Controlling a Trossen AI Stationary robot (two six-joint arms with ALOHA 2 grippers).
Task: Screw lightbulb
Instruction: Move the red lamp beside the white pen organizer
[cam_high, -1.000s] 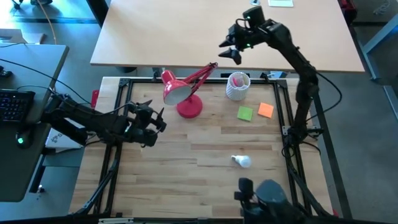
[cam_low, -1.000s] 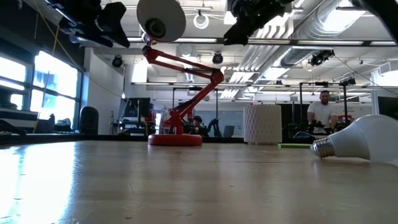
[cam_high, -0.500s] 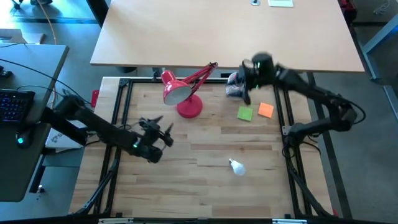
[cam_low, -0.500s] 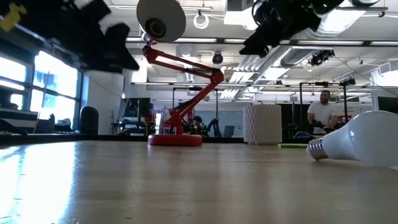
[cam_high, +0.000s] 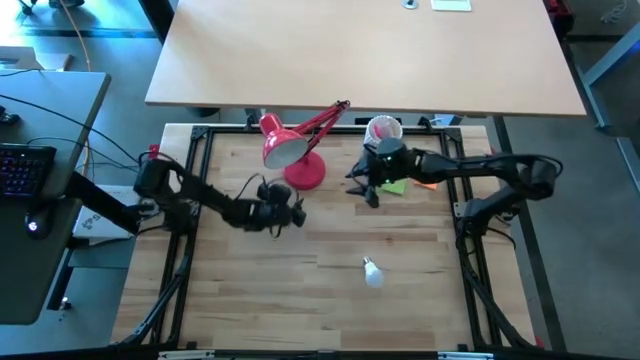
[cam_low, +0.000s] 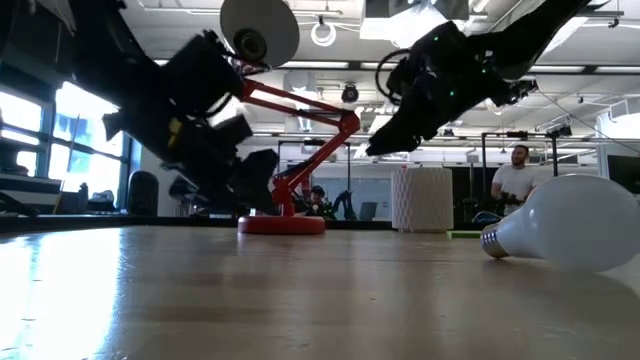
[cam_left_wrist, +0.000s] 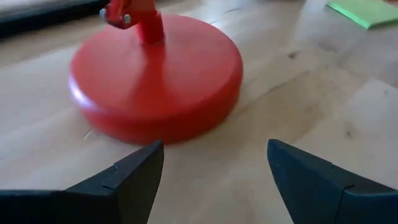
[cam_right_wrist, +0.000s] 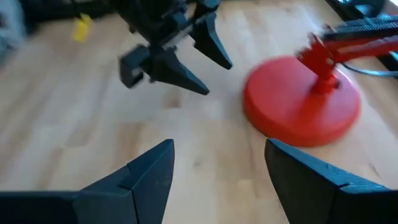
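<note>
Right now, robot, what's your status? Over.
Left gripper and right gripper open, empty, near the red lamp. Lightbulb lying loose on the table. Nothing in the way.

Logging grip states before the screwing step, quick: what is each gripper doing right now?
Left gripper: open, holding nothing, beside the red lamp's round base.
Right gripper: open, empty, above the wooden table.

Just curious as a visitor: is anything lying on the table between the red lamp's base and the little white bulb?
No. In the high view, only bare wood lies between the lamp base and the lightbulb.
</note>
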